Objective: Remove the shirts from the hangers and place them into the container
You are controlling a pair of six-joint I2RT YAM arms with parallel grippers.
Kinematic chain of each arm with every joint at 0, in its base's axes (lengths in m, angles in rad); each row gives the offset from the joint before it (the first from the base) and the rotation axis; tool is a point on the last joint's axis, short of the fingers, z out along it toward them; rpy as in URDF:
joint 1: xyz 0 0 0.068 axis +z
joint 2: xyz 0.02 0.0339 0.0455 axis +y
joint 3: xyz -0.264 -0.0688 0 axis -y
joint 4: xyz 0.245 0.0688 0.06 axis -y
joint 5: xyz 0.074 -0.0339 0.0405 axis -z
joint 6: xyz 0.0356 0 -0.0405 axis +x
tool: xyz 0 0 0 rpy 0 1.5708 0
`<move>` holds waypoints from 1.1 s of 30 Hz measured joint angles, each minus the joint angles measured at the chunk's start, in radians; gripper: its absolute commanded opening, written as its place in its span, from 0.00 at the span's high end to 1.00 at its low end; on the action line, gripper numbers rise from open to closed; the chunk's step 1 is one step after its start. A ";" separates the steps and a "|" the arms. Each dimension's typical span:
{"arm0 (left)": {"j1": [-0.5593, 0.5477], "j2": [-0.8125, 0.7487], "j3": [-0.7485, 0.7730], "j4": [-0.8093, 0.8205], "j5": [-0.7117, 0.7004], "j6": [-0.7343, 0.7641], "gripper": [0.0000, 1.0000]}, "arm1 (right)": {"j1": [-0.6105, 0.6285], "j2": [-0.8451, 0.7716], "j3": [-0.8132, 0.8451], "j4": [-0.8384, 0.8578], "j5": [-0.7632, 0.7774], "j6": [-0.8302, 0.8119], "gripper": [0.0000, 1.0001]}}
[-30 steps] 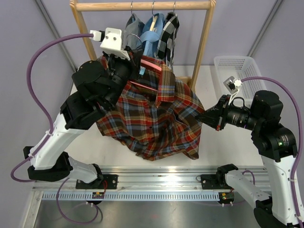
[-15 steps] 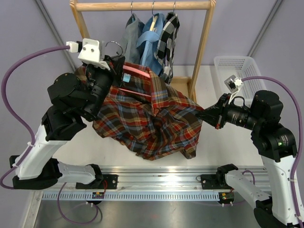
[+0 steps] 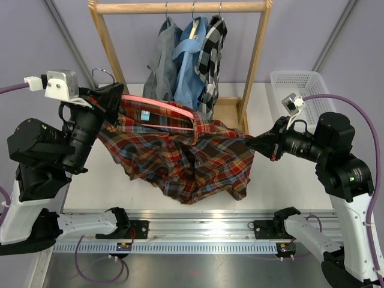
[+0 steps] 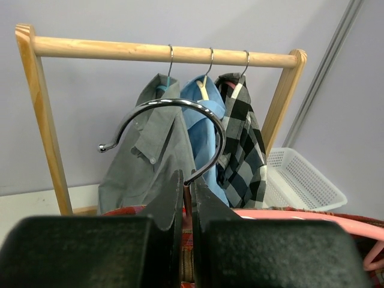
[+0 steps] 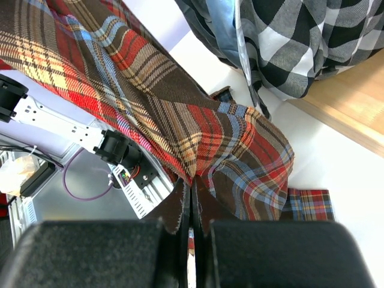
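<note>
strung across mid-frame in top view: red-and-dark plaid button-up shirt [image 3: 186, 159], slung between both claws, lower hem sagging onto white table [image 3: 279, 186]. clamped at upper left in left gripper [image 4: 187, 183]: silver hook shank of thin pink rod hanger [image 3: 159, 108], jaws pressed together on it. nipped at right-centre in right gripper [image 5: 191, 195]: fold of plaid cloth, jaws tight. probably soft, light, limp; little slip risk, but likely to stretch and snag on hanger ends. best taken near collar or shoulder to slide off the rod. white lattice-sided plastic basket [image 3: 299, 81] at upper right, well apart from shirt. 3 more shirts hung on wooden rack [image 3: 180, 7] at top. hidden under cloth: hanger's ends, buttons done or undone. can't tell.
</note>
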 measured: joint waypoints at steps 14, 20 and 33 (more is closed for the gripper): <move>-0.001 -0.098 -0.052 -0.057 0.027 -0.124 1.00 | 0.008 0.010 0.000 -0.003 0.079 0.015 1.00; -0.001 -0.119 -0.051 -0.142 0.081 -0.220 1.00 | 0.011 0.019 -0.003 -0.012 0.137 0.028 1.00; 0.002 -0.143 -0.051 -0.238 0.253 -0.333 1.00 | 0.013 0.034 -0.020 -0.049 0.301 0.059 1.00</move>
